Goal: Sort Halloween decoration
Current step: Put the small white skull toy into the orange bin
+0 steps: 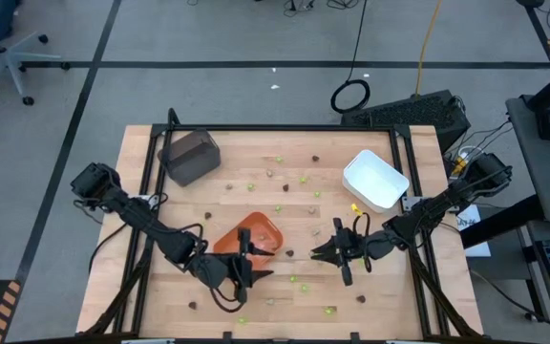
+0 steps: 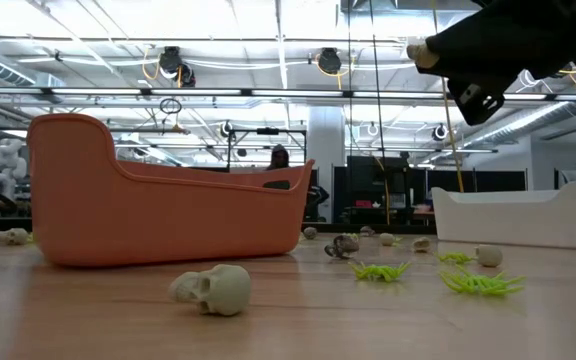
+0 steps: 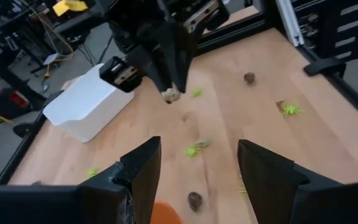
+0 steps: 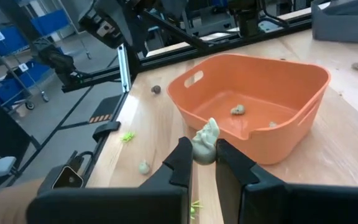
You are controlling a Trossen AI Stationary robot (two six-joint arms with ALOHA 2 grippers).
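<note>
Nearest the low camera I see a pale skull (image 2: 212,290) lying on the tabletop (image 2: 68,320) at lower centre, with lime-green spiders (image 2: 480,283) to its right and the orange tray (image 2: 158,205) behind it at left. Farther back at right stands the white tray (image 2: 513,215).

My right end effector (image 4: 204,163) is pinching a tan-grey skull piece (image 4: 206,142) between its tips, held above the tabletop with the orange tray (image 4: 253,112) just ahead at centre frame. That tray already holds a few tan pieces. I judge this as the carry step: the skull is lifted and should go over the orange tray's rim, then be let go.

My left end effector (image 3: 197,162) hangs spread and empty at the lower centre of the overhead frame, beside the orange tray (image 1: 256,232).

Only the overhead camera shows all of the dark grey tray (image 1: 191,156) at upper left and the decorations scattered across the whole tabletop. Only the left wrist camera shows the right end effector (image 3: 171,93) from the front, with the skull at its tips.
</note>
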